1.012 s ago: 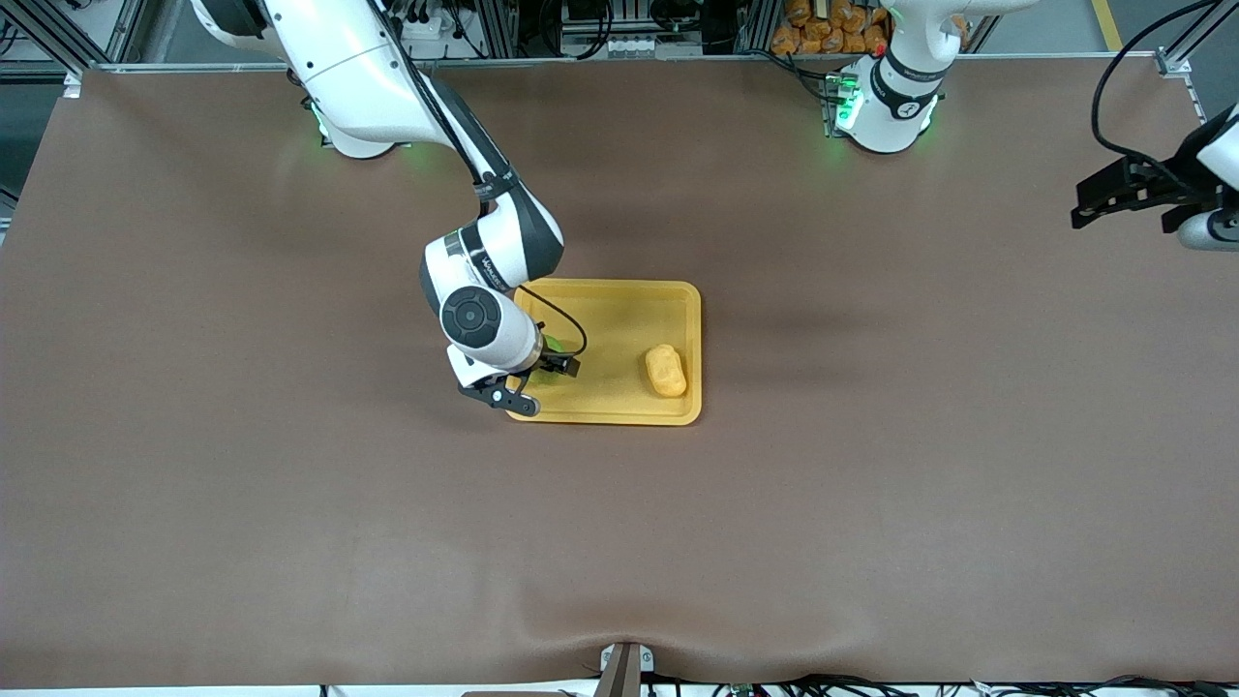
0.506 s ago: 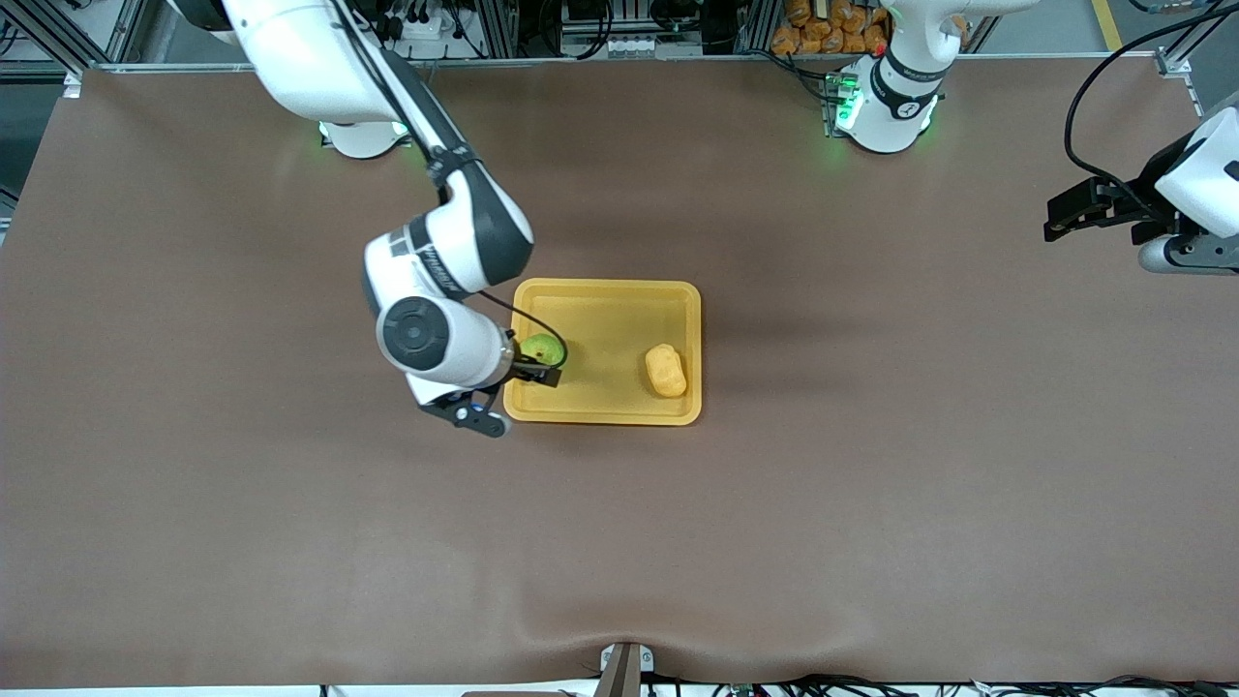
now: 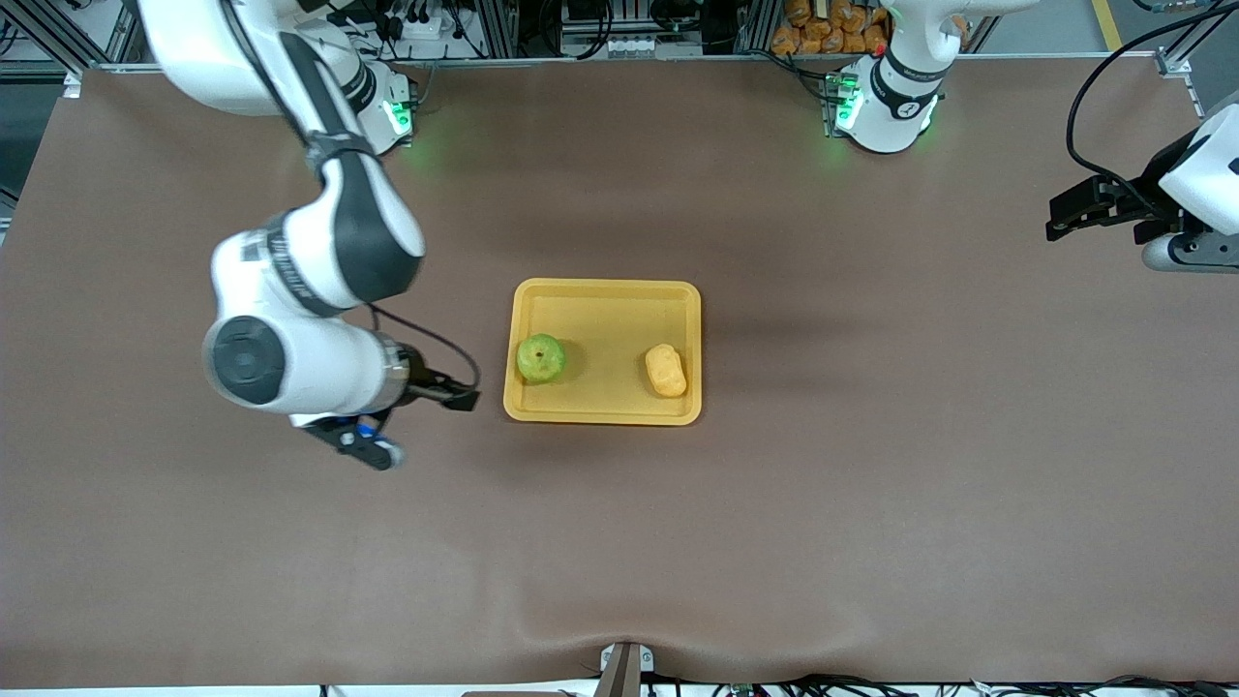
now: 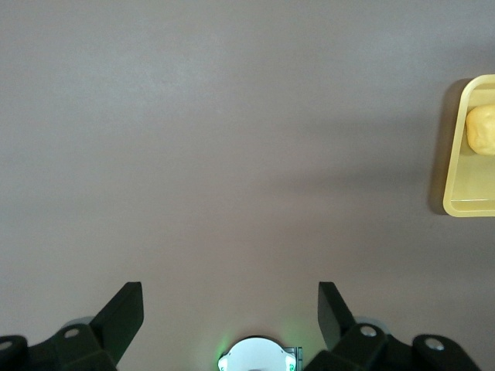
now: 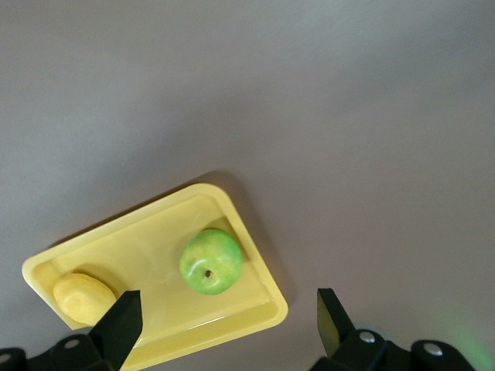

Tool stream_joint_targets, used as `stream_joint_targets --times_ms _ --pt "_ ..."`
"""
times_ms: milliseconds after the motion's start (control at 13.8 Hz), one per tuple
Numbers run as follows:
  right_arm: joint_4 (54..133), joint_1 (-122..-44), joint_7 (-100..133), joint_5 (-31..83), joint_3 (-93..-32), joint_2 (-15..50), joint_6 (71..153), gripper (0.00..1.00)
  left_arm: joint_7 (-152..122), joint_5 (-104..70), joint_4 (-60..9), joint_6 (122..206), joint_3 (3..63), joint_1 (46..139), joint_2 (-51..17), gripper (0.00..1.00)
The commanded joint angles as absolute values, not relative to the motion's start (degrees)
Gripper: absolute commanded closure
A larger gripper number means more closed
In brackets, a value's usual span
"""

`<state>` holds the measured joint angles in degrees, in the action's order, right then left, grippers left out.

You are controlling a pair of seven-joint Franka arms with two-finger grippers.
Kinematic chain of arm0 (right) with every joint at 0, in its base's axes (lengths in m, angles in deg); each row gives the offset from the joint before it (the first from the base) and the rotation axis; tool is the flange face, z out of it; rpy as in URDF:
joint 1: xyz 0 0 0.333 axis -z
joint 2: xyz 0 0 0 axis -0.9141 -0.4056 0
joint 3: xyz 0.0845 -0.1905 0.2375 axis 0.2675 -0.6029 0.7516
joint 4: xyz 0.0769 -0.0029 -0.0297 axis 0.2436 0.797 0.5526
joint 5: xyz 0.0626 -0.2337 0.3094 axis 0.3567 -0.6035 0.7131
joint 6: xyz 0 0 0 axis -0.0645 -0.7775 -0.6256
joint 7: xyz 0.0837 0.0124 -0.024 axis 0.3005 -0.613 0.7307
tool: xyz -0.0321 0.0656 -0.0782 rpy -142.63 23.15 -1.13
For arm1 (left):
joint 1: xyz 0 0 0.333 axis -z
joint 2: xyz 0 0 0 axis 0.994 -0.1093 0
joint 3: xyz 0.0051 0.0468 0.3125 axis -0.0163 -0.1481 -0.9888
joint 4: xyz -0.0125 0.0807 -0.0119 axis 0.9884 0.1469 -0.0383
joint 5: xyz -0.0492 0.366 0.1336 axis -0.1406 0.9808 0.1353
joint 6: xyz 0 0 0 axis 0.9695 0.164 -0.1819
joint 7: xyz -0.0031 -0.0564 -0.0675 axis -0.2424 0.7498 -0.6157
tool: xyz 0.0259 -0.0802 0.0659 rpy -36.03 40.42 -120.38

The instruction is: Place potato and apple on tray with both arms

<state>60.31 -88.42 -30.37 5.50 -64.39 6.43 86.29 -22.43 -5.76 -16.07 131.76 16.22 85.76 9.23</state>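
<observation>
I see both pieces already on the tray (image 3: 602, 295): the apple (image 3: 541, 358) sits at the end toward the right arm, stem dimple up, and the potato (image 3: 666, 370) at the end toward the left arm, its long axis running roughly toward the front camera. They lie well apart, neither touching the other.

My right claw (image 5: 224, 318) is over bare desk (image 3: 619, 542) beside the tray's apple end, clear of the rim. In its wrist view the fingers stand wide apart with nothing between them, and the apple lies free on the tray ahead of them.

My left claw (image 4: 230, 311) is up over the desk toward the left arm's end, well away from the tray, also spread wide and empty; only the tray's corner and the potato show at the edge of its view.

I judge the placing done; any next move is simply clearing both arms away.
</observation>
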Motion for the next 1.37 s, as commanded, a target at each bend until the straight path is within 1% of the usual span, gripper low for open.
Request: stream_joint_targets --times_ms 0,145,289,506,651,867,1084,1229,1301 --pt "58.9 -84.2 -26.8 5.4 -63.7 9.5 82.5 0.00 -21.7 -5.4 -15.6 131.1 16.5 85.7 9.8 0.00" --pt "58.7 -81.6 -20.4 5.3 -64.0 9.9 79.2 0.00 -21.6 -5.4 -15.5 131.2 16.5 85.5 9.7 0.00" --pt "58.8 -79.3 -15.3 5.2 -64.7 11.7 78.0 0.00 -21.7 -5.4 -15.5 131.2 16.5 85.4 9.6 0.00" --pt "58.7 -75.6 -14.0 5.3 -65.3 13.2 75.2 0.00 -21.7 -5.6 -15.6 131.5 16.5 85.4 9.3 0.00" --pt "58.9 -73.9 -7.4 4.8 -65.5 17.0 72.5 0.00 -22.1 -5.4 -15.5 131.7 16.6 85.4 9.4 0.00" --pt "59.4 -73.5 -4.3 2.3 -68.5 20.8 69.6 0.00 -21.6 -4.6 -15.4 131.7 16.6 86.0 9.3 0.00" --pt "60.3 -72.8 -3.7 0.8 -68.9 24.8 69.4 0.00 -21.8 -4.5 -14.9 131.7 16.7 85.8 9.3 0.00" --pt "63.6 -73.3 1.9 -5.1 -68.4 29.0 70.3 0.00 -21.9 -4.8 -14.3 131.7 16.7 85.4 9.4 0.00" --pt "65.7 -72.8 3.4 -5.1 -68.3 30.8 71.1 0.00 -21.9 -5.2 -14.1 131.7 16.7 85.4 9.3 0.00"
